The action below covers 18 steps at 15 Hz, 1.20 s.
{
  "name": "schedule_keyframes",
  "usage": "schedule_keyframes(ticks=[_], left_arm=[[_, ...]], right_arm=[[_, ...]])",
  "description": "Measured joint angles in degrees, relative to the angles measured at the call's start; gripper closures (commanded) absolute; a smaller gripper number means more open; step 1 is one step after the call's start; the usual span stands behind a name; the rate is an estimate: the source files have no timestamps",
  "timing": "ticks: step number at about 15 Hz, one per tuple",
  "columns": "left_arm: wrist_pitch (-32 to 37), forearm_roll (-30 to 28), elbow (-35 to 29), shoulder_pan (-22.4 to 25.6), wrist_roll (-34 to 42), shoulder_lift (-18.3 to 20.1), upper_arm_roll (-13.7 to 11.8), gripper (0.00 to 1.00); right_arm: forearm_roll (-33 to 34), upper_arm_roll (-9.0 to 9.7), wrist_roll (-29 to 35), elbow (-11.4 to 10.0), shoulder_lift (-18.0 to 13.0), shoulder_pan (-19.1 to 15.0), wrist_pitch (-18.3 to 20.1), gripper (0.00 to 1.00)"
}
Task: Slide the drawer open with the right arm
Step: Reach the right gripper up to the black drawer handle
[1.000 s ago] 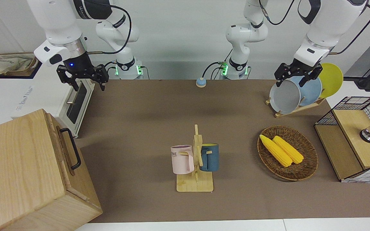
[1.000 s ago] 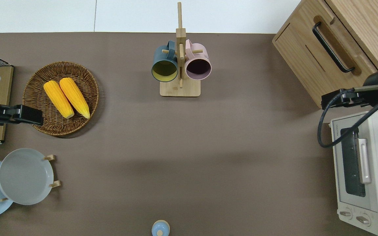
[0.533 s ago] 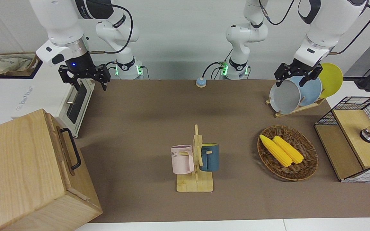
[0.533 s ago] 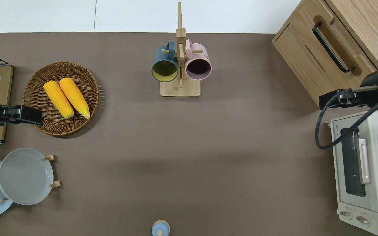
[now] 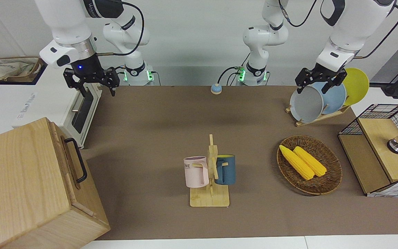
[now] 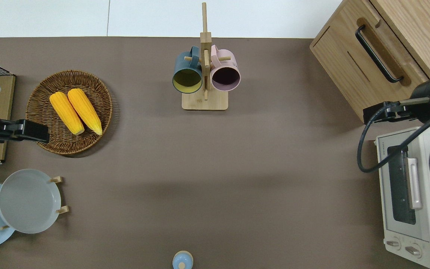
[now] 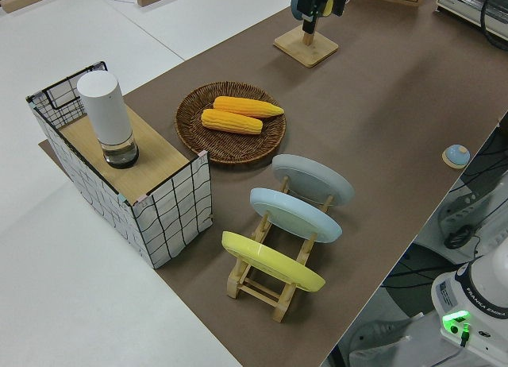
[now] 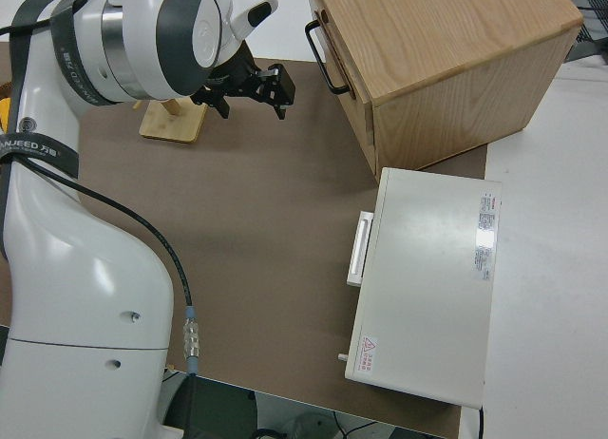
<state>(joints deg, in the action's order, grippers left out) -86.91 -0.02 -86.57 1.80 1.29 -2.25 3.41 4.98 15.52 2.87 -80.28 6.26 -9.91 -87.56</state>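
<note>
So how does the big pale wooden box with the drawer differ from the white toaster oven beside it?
The pale wooden box is light wood grain; the white toaster oven is painted metal with a dark glass door. The box's drawer carries a black loop handle; the oven's door handle is a white bar. The box sits farther from the robots and skewed, the oven nearer. Both are shut, at the right arm's end, untouched by the open right gripper.

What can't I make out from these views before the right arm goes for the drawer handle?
- Drawer contents: it is shut in every view.
- Wooden box: cut off by the frame edge in the front and overhead views.
- Right gripper: in the overhead view its own body and cable cover the fingertips; the front view shows it open.
- Toaster oven interior: dark door glass hides it.
- Left arm is parked.
</note>
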Motion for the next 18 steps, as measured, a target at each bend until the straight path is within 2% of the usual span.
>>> schedule_keyframes(ticks=[4,9,11,14,16,18], left_arm=[[0.0,0.0,0.0,0.0,0.0,0.0,0.0,0.01],[0.0,0.0,0.0,0.0,0.0,0.0,0.0,0.01],[0.0,0.0,0.0,0.0,0.0,0.0,0.0,0.01],[0.0,0.0,0.0,0.0,0.0,0.0,0.0,0.01],[0.0,0.0,0.0,0.0,0.0,0.0,0.0,0.01],[0.0,0.0,0.0,0.0,0.0,0.0,0.0,0.01]], right_arm=[[9.12,0.27,2.86,0.03,-0.02,3.89,0.0,0.017],[19.87,0.43,14.39,-0.36,0.55,12.1,0.06,0.017],[25.49,0.47,19.88,-1.26,2.55,16.48,0.12,0.017],[38.35,0.48,22.47,-3.42,7.32,21.07,0.13,0.017],[48.17,0.47,22.74,-6.23,9.78,22.8,-0.19,0.017],[53.67,0.48,22.95,-8.68,10.82,23.35,-1.48,0.017]])
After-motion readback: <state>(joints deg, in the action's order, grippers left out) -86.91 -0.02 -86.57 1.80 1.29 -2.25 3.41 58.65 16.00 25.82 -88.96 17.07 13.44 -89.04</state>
